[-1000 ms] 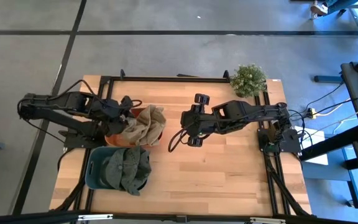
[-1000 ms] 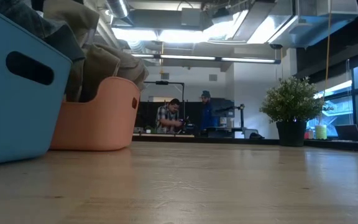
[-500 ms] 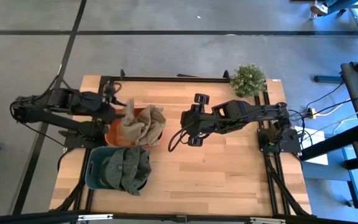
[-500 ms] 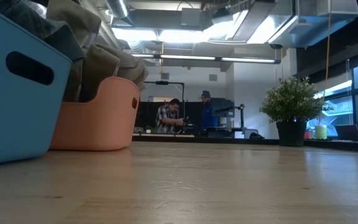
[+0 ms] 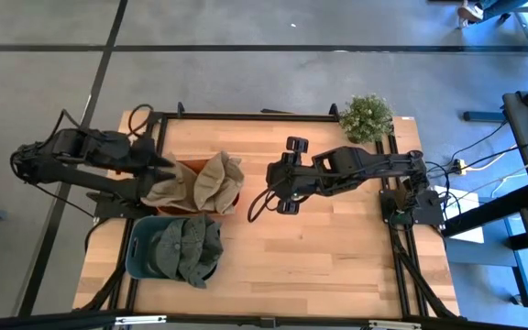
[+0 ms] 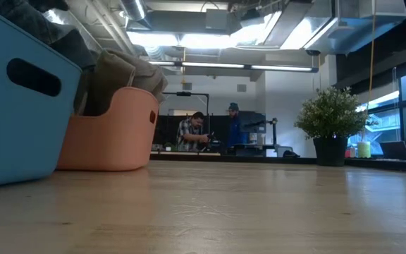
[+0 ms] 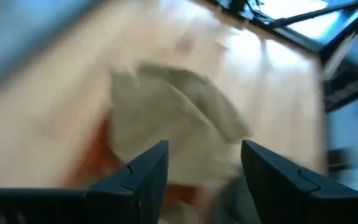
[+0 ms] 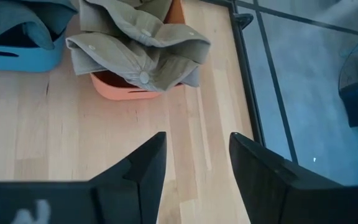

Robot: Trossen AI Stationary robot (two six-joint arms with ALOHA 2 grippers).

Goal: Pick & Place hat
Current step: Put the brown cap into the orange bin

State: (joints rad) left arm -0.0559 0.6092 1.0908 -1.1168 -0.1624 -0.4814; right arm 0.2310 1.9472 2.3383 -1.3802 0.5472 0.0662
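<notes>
Several tan hats [image 5: 200,183] are piled in an orange basket [image 6: 111,134] at the table's left. One of them lies out over the basket's left rim [image 5: 165,190]. Dark green hats [image 5: 186,246] fill a blue basket [image 5: 138,249] nearer the front edge. My left gripper [image 5: 160,168] is open just left of the orange basket, and the tan hats [image 7: 173,118] show blurred beyond its fingers. My right gripper [image 5: 278,188] is open over the table's middle, right of the orange basket [image 8: 129,93].
A potted plant [image 5: 367,117] stands at the far right corner. Bare wooden table [image 5: 319,257] spreads from the middle to the right and front. Black frame rails [image 5: 246,116] run along the table's edges. People stand in the room far behind the table [image 6: 210,130].
My left gripper has drawn back from over the orange basket toward the table's left edge. The tan hat that stood high above the basket has come down and now lies across the basket's left rim.
</notes>
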